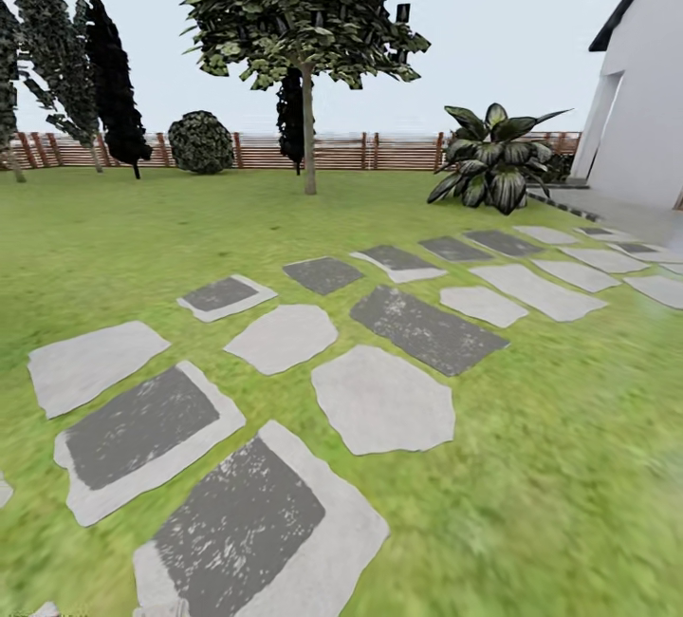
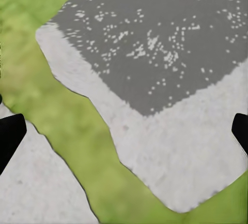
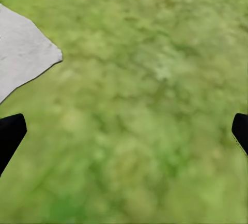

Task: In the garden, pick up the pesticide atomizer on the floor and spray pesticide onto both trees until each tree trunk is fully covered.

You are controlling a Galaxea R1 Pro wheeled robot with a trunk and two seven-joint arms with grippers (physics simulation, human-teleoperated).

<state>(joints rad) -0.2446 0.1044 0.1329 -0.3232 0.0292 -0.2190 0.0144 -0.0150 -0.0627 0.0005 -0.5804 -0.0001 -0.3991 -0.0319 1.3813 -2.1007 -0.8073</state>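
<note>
Head view: stepping stones (image 1: 381, 399) laid in an irregular double row from the near left toward the far right. Slabs alternate pale grey and dark grey; some of the dark ones carry a pale border, e.g. the nearest slab (image 1: 249, 530). A broad-leaved plant (image 1: 495, 167) with striped dark leaves stands near the far end of the path. A round dark bush (image 1: 200, 142) sits at the far left. Two narrow black conifers: one at left (image 1: 114, 85), one further back (image 1: 290, 119). Pale overcast sky (image 1: 512, 28) above.

Left wrist view: dark slab centre with white flecks (image 2: 155, 43), pale border around it.
</note>
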